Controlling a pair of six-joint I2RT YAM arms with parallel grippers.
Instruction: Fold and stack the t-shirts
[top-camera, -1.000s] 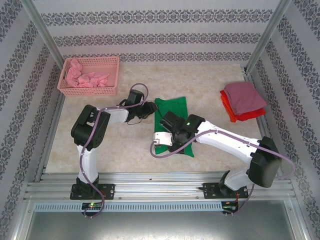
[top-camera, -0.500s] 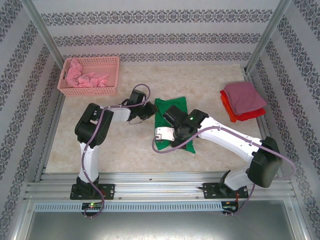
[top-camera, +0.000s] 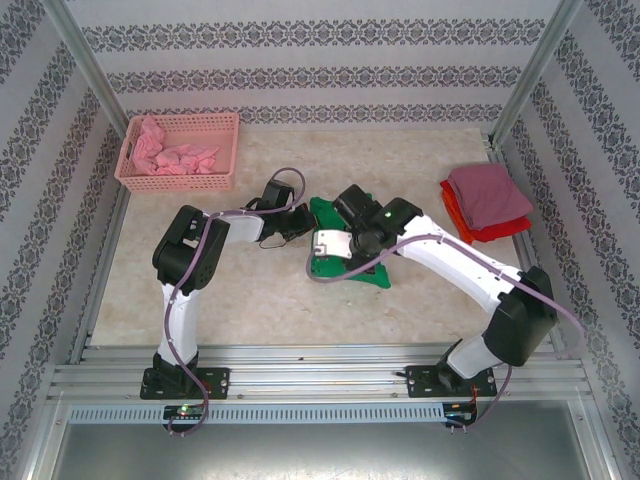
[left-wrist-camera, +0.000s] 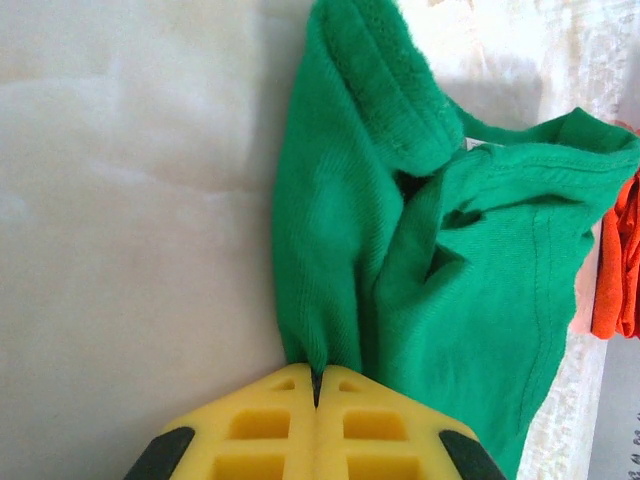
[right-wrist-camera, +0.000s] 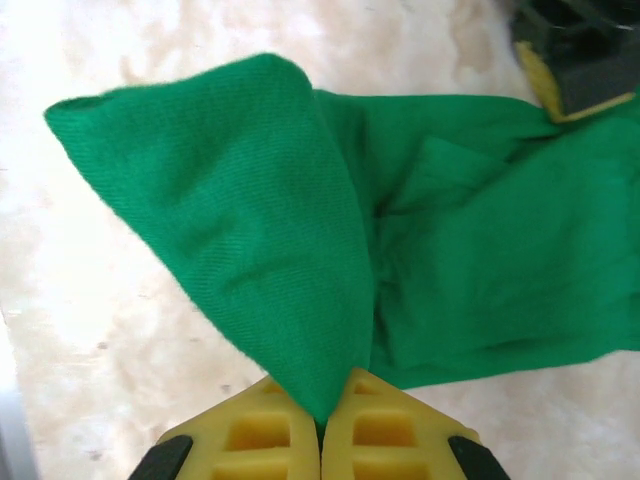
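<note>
Top external: green t-shirt (top-camera: 350, 273) at centre of table (top-camera: 240, 295), between left gripper (top-camera: 303, 222) and right gripper (top-camera: 343, 205).
Left wrist: fingers (left-wrist-camera: 260, 420) closed together, clamped on bunched shirt edge.
Right wrist: fingers (right-wrist-camera: 390, 430) closed together, pinching raised corner of fold.

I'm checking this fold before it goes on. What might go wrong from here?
The left claw and right claw each pinch only a thin edge of the green t-shirt, so it may slip free. The cloth between them looks bunched, so the fold may end uneven. The claws crowd together over the shirt and might collide.
</note>
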